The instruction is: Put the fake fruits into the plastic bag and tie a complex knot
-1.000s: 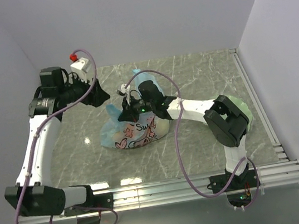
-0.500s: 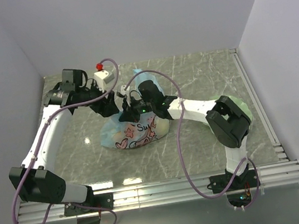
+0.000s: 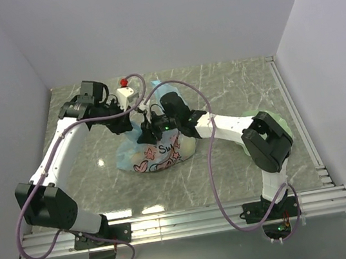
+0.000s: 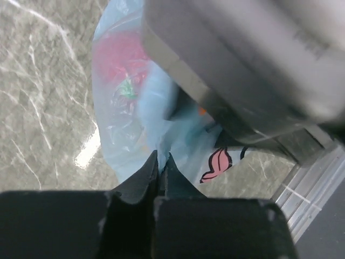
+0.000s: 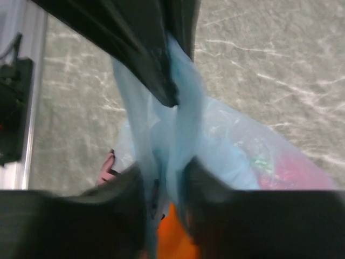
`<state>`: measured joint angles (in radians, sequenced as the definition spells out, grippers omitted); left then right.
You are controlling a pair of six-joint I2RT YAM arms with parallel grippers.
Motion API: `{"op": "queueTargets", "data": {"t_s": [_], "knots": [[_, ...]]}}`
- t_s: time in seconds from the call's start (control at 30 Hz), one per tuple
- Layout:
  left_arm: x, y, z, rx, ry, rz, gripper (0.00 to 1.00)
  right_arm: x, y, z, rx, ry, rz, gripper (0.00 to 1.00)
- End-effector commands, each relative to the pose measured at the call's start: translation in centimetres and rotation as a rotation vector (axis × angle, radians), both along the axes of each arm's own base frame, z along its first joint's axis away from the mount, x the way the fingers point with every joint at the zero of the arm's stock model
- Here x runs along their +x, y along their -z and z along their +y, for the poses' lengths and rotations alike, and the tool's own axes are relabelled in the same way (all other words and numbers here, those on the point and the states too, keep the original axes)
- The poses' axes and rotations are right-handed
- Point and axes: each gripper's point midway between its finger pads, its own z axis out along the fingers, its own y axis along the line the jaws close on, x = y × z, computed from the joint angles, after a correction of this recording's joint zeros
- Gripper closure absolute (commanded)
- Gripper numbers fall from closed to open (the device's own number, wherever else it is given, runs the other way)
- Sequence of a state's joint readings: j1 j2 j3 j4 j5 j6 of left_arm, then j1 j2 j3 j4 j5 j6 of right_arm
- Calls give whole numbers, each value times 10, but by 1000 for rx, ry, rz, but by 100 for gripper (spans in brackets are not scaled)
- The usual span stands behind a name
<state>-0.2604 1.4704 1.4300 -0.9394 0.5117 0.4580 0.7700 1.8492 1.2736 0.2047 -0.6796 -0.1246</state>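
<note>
The left gripper (image 4: 161, 162) is pressing its jaws together and pinching a fold of the light-blue bag (image 4: 135, 118) at the very tips. The right gripper (image 5: 164, 175) is holding its jaws slightly apart. The bunched top (image 5: 182, 127) of the bag is running up between them, but I cannot tell whether they are pressing on it. In the right wrist view, the left gripper's dark fingers are reaching down into this same bunch from above.

Both grippers are meeting just over the far upper part of the bag, the left arm reaching in from the far left and the right arm from the right. The bag is sitting near the middle of the table (image 3: 233, 94), its pink-and-dark print facing the near edge. A red fruit (image 4: 116, 56) is showing through the film, and an orange fruit (image 5: 172, 240) is lying just below the right gripper's jaws. A pale green plate (image 3: 283, 119) is peeking out behind the right arm's elbow, well apart from the bag.
</note>
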Motion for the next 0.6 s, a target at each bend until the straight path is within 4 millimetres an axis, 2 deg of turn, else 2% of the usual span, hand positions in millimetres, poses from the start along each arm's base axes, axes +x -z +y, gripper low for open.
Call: {"op": "queueTargets", "data": {"t_s": [0.0,0.03,0.07,0.13,0.27,0.43,0.47,0.5,0.57], "knots": [[-13,-34,-6,-94,43,-88,100,9,-37,4,50,32,-86,44],[-6,-46,-8,-145,37,-140,100,13,-39,4,53,46,-88,33],[-8,-53,-8,-171,25,-157,100,15,-41,5,59,57,-95,7],[-13,-68,-4,-237,-15,-177,100,24,-43,6,66,92,-105,5],[-17,-90,-5,-355,-61,-202,100,30,-30,9,49,95,-52,3],[-14,-108,4,-446,-204,-252,100,30,-5,10,16,95,39,2],[-15,-103,5,-457,-227,-240,100,31,3,9,3,98,56,2],[-15,-110,6,-484,-263,-253,100,32,8,8,-6,103,76,2],[-15,-109,7,-518,-314,-224,100,33,25,6,-35,113,118,3]]}}
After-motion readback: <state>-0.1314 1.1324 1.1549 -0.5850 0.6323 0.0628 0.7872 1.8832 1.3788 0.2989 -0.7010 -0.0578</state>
